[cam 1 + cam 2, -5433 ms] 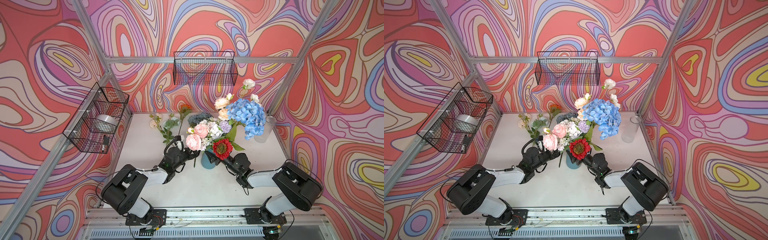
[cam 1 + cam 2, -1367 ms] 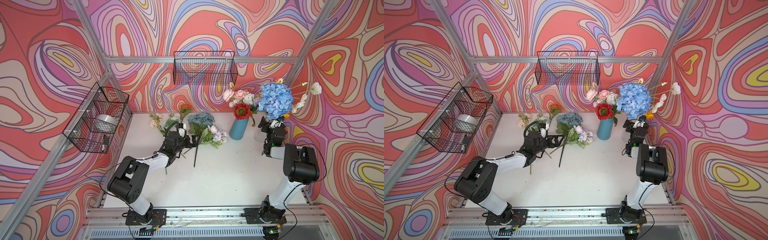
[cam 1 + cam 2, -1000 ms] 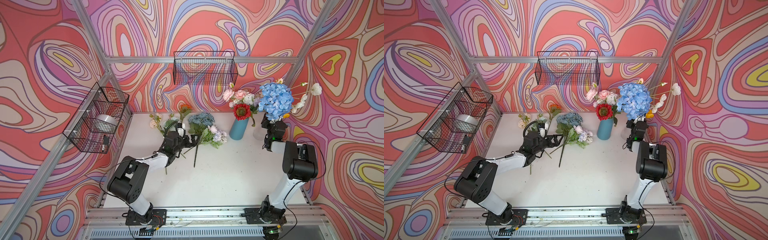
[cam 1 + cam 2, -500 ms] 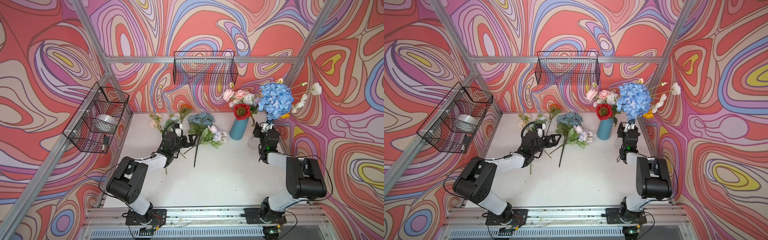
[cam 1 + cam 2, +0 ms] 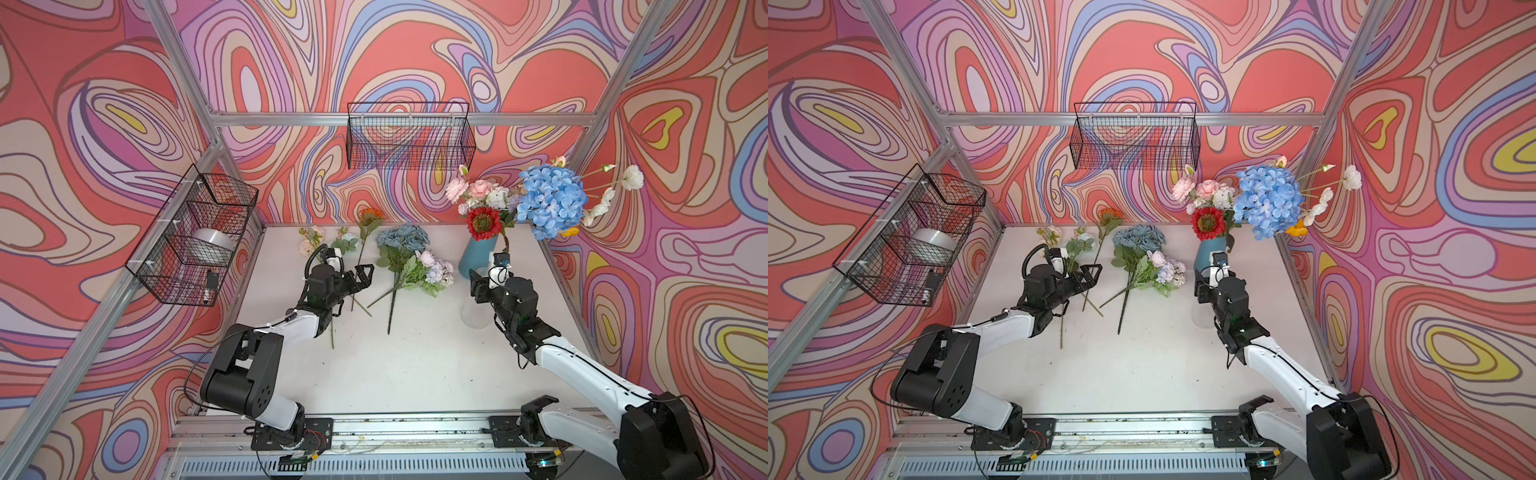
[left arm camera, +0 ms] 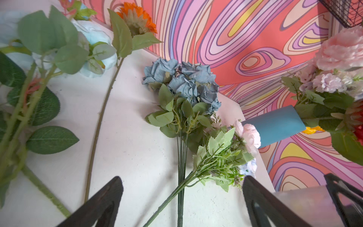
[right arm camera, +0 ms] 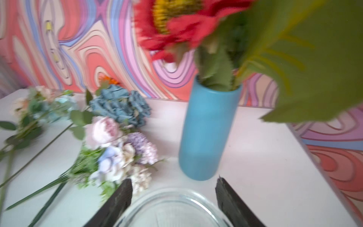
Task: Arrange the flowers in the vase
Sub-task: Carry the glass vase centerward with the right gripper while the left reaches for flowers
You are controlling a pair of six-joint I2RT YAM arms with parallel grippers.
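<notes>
The left gripper hangs wide open and empty over the table, by the stems of the loose flowers; the dusty-blue roses, a lilac-white spray and the orange sunflower lie flat near the back; the right gripper is partly closed, a finger on each side of a clear glass vase; just behind it the blue vase stands upright holding the red sunflower, pink peonies and the blue hydrangea, which leans right
</notes>
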